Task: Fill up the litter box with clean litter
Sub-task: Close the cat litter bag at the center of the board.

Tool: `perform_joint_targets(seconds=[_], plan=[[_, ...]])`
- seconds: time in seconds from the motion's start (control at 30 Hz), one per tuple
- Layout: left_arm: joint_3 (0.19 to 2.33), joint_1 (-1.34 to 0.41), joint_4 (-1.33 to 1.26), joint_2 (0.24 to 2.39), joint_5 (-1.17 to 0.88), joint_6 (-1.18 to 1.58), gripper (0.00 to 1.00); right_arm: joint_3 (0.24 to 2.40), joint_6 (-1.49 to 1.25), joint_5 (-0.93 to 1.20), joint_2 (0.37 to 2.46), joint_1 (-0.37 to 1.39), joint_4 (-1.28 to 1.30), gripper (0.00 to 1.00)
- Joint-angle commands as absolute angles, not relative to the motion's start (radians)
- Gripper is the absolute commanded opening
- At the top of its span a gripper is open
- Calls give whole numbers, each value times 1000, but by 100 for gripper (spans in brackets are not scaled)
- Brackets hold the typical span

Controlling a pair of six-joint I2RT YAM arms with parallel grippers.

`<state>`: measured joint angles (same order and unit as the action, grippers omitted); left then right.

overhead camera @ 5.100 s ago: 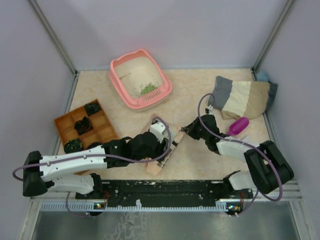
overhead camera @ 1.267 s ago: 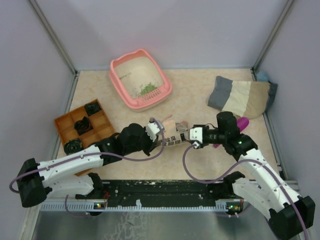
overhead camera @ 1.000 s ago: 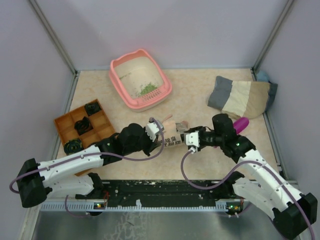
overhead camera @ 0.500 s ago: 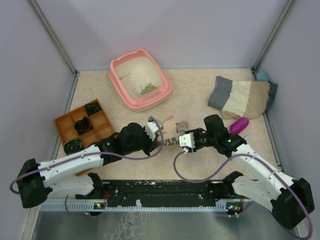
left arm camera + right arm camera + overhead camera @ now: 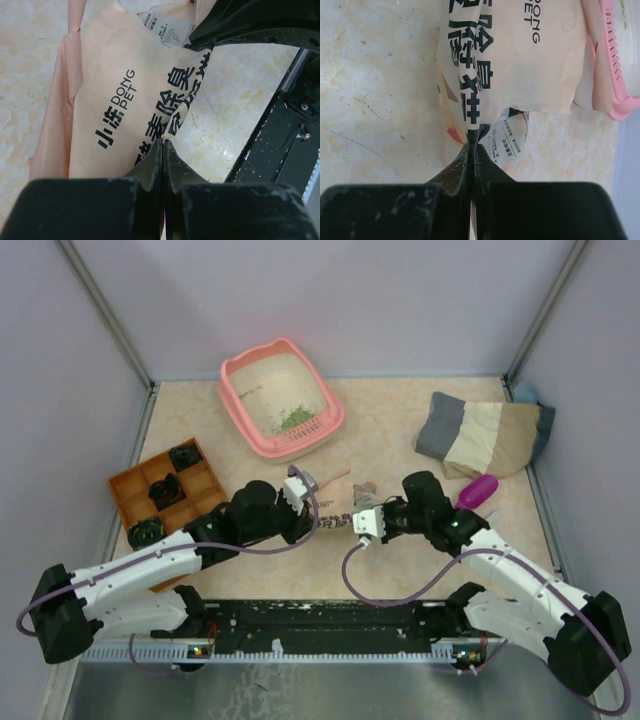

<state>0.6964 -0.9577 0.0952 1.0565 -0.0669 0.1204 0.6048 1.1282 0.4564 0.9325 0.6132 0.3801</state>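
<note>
The salmon-pink litter box (image 5: 236, 390) stands at the back left of centre, and its rim (image 5: 615, 75) also shows in the right wrist view. A small patch of green clean litter (image 5: 295, 419) lies inside it. A beige printed paper bag (image 5: 336, 521) hangs between both grippers near the table's middle. My left gripper (image 5: 318, 524) is shut on one edge of the bag (image 5: 120, 100), its fingertips (image 5: 157, 150) pinching the paper. My right gripper (image 5: 353, 524) is shut on the bag's opposite edge (image 5: 520, 60), with a fold of paper between its fingertips (image 5: 468, 150).
An orange compartmented tray (image 5: 128, 487) with black items sits at the left. A folded grey and beige cloth (image 5: 480, 433) lies at the back right, with a magenta scoop (image 5: 477, 490) in front of it. Walls close in the table on three sides.
My right gripper has moved up and is shut on the bag's edge. The left gripper, now holding the bag, has shifted slightly left and back.
</note>
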Motion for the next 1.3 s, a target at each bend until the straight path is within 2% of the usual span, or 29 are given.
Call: perform_joint_targets(seconds=[0.0, 0.23, 0.43, 0.5, 0.53, 0.6, 0.73, 1.03, 1.27], plan=[[728, -907, -37, 980, -98, 152, 0, 713, 1099, 445, 904, 620, 397, 0], [851, -787, 50, 997, -248, 156, 0, 1019, 1115, 494, 1018, 620, 636, 0], [889, -671, 102, 1054, -428, 168, 1, 1043, 1138, 577, 1129, 555, 684, 0], [899, -663, 137, 1066, -462, 134, 14, 1014, 1139, 606, 1148, 530, 656, 0], [913, -662, 162, 1072, -468, 105, 24, 1006, 1139, 616, 1152, 521, 643, 0], [951, -661, 214, 1095, -493, 48, 53, 1004, 1143, 628, 1162, 511, 629, 0], [1044, -661, 265, 1155, -528, -5, 69, 1045, 1145, 671, 1189, 480, 623, 0], [1121, -661, 325, 1332, -683, -57, 70, 1074, 1133, 713, 1231, 464, 625, 0], [1051, -680, 250, 1311, -690, 41, 67, 1029, 1090, 745, 1215, 451, 566, 0]])
